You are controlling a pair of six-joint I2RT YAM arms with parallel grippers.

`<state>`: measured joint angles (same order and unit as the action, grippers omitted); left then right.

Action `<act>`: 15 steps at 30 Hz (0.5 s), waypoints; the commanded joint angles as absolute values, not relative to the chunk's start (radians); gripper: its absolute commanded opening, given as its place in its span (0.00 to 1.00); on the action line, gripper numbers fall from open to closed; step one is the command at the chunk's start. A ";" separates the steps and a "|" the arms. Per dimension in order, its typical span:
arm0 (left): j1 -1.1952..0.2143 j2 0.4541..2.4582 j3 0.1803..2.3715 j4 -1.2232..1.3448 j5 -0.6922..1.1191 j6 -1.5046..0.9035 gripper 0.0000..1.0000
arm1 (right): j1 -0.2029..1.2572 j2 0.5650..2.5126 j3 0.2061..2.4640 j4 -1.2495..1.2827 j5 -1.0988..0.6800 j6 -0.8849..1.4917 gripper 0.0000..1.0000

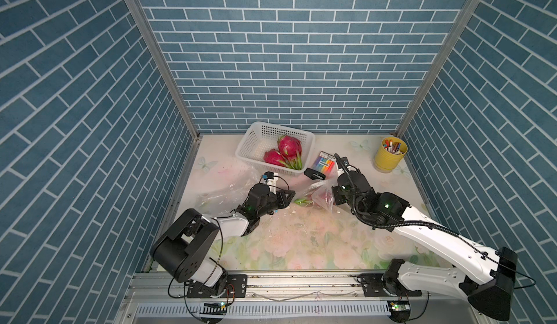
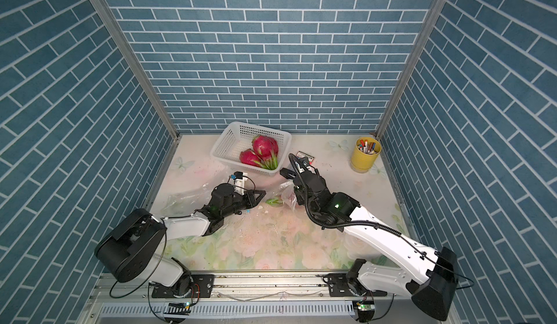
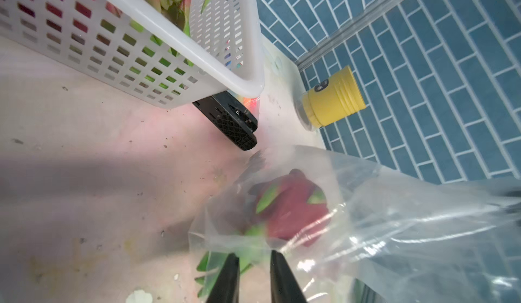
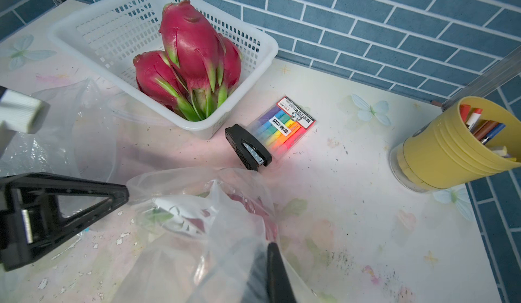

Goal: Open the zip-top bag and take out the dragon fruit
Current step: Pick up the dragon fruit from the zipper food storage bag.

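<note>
Floral table (image 1: 301, 241): right fingers (image 4: 277, 273) pinch zip-top bag (image 4: 174, 259), dragon fruit (image 3: 293, 211) inside.

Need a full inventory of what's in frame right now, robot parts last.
zip-top bag: 1, clear, mid-table between the grippers
bagged dragon fruit: 1, red with green scales, inside the zip-top bag
basket: 1, white, back of table
basket dragon fruits: 3, red-green, side by side in the basket
second bag: 1, clear, looks empty, beside the left arm
highlighter pack: 1, multicolour, next to the basket
stapler: 1, black, at the pack's near end
cup: 1, yellow, far corner on the right arm's side
pens: several, mixed, in the cup
table: 1, floral cover
walls: 3, blue brick
left gripper: 1, black, jaws slightly apart at the bag's edge
right gripper: 1, black, shut on the zip-top bag
</note>
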<state>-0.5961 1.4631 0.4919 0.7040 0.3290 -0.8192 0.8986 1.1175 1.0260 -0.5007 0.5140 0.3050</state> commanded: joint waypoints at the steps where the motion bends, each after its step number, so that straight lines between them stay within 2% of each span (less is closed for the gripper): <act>1: -0.598 1.373 0.532 0.612 0.289 -0.765 0.45 | 0.882 1.085 1.048 -0.504 0.439 0.275 0.00; 5: -0.615 1.282 0.656 0.474 0.305 -0.659 0.66 | 0.853 1.094 1.055 -0.529 0.299 0.276 0.00; 7: -0.644 1.265 0.728 0.383 0.303 -0.592 0.73 | 0.832 1.111 1.073 -0.546 0.252 0.276 0.00; 15: -0.753 1.272 0.818 0.269 0.374 -0.523 0.83 | 0.788 1.226 1.167 -0.606 0.187 0.337 0.00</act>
